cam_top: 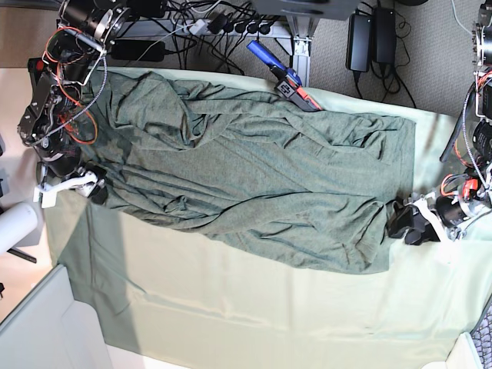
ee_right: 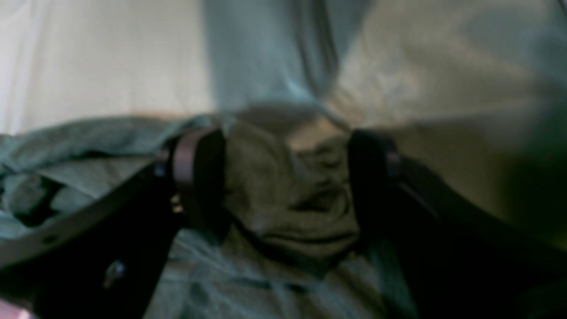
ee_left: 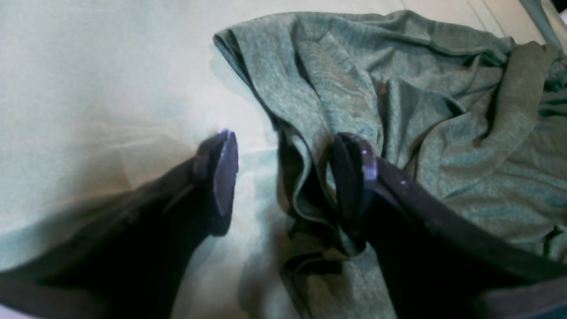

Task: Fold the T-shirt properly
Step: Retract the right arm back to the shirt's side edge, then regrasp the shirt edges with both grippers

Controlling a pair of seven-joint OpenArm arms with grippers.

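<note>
Two pincers, both at the shirt's ends. T-shirt (cam_top: 254, 184) lies spread but wrinkled on the sheet-covered worktop (cam_top: 254, 307), long axis running left-right across the base view, slightly tilted; which end is the collar I cannot tell. Far edge runs close to the worktop's back edge by a blue tool (cam_top: 280, 73) and cables; the near side has a broad strip of bare sheet, so most of the free room is there. Little margin left and right, each arm sits right at the cloth's end. Left pincer (ee_left: 294, 177) partly open, gripping nothing: one finger (ee_left: 223, 177) over bare sheet, the other resting on the shirt, with a bunched folded edge (ee_left: 301, 195) in the gap between them. Right pincer (ee_right: 288, 181) wide apart, straddling a bunched lump of shirt between its fingers; fabric seems to touch both pads, but the view is blurred, not clamped as far as I can tell.
</note>
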